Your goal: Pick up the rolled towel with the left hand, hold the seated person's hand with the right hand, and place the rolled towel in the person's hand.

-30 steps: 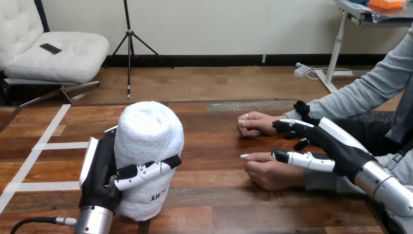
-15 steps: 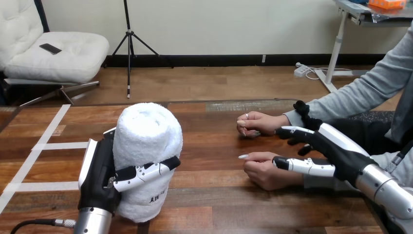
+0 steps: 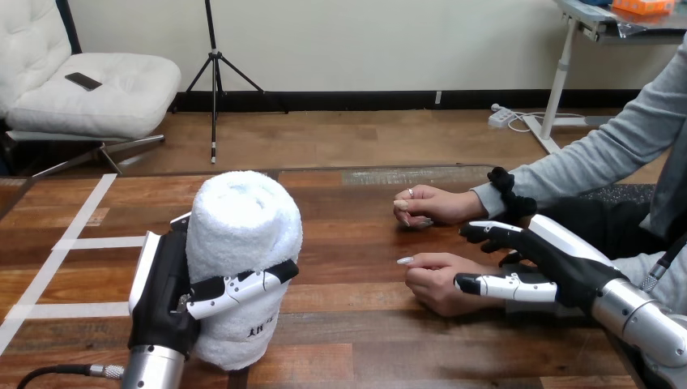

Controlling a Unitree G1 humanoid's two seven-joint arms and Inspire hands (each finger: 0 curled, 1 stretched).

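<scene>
Head view — my left hand (image 3: 164,293) at near left is wrapped round the rolled towel (image 3: 243,235), thumb across its front; the roll stands upright. At right, my right hand (image 3: 567,261) sits at the person's nearer hand (image 3: 437,288), fingers stretched out above the wrist, thumb over it — not clasped. The person's farther hand (image 3: 433,204) rests on the wooden table (image 3: 348,243).
</scene>
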